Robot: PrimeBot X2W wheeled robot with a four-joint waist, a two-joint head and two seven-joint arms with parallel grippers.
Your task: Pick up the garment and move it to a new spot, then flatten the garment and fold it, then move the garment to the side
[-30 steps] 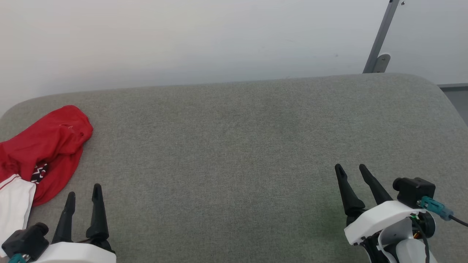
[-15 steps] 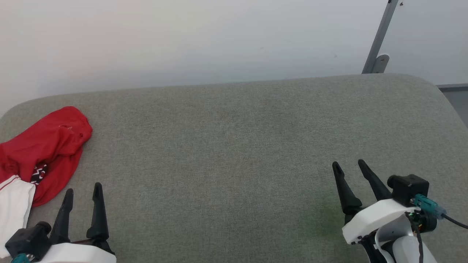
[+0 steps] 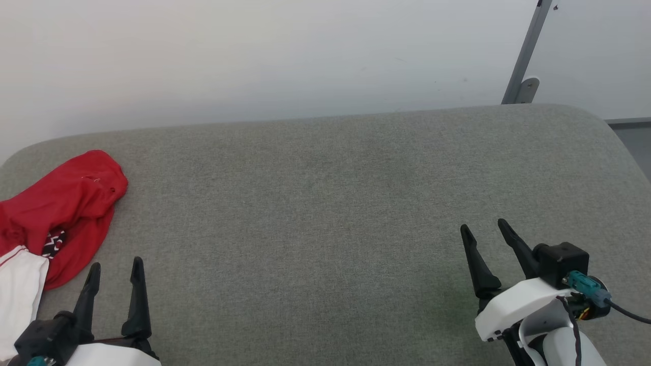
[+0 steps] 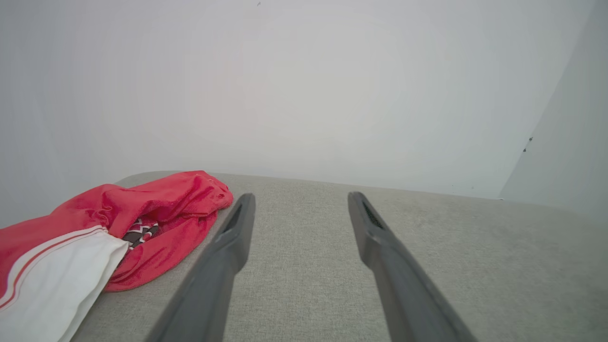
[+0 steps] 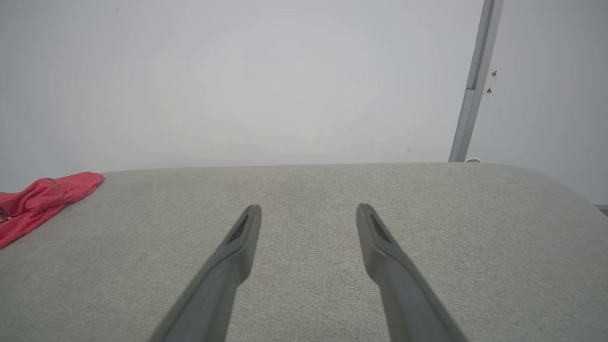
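Lying bunched, garment (image 3: pixel 71 203), left tool (image 3: pixel 116 264) agape nearby, right tool (image 3: pixel 483 226) agape

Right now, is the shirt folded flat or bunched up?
Bunched up: the shirt lies in a rumpled heap, one white sleeve sticking out.

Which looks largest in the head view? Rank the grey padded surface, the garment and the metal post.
1. Grey padded surface, spanning nearly the full width.
2. Garment, bunched at the left edge, partly cut off.
3. Metal post, thin and farther away, so its true size is unsure.
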